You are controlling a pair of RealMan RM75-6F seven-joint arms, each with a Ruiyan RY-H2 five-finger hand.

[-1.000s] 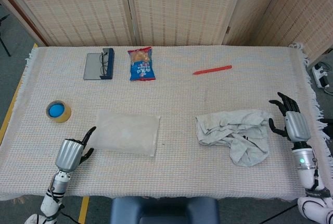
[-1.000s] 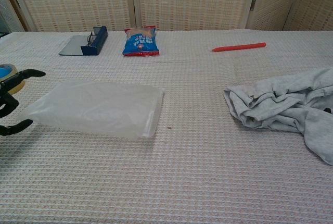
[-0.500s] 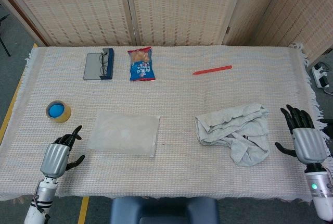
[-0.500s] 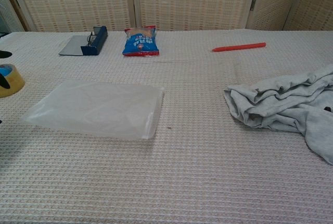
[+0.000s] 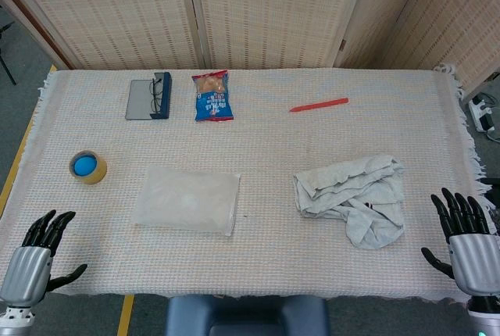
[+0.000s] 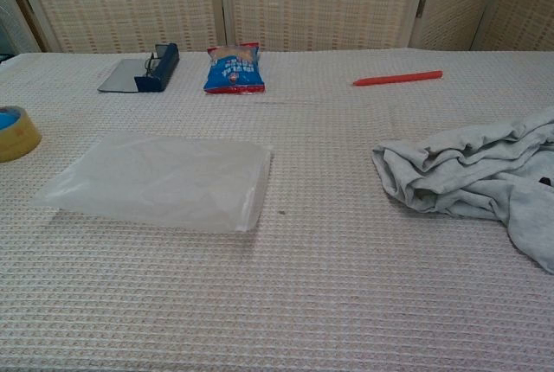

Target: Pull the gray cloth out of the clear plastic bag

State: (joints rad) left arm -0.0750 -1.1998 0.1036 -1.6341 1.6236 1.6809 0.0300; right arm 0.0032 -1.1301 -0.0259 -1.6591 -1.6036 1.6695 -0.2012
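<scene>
Table (image 5: 273, 273) holds tape roll (image 5: 87, 166), snack packet (image 5: 212, 96), red pen (image 5: 319, 105).

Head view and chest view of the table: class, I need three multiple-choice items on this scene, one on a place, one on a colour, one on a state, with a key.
1. Where does the gray cloth lie?
A. Inside the clear plastic bag
B. On the table, right of the bag
C. On the tape roll

2. What colour is the pen-like stick at the back?
A. Red
B. Green
C. Black

3. How are the two hands?
A. Both grip the bag
B. One holds the cloth
C. Both hold nothing, fingers apart

Key:
1 B: the cloth sits crumpled apart from the clear plastic bag.
2 A: it shows red in both views.
3 C: the left hand and right hand sit at the near table edge, touching nothing.
</scene>
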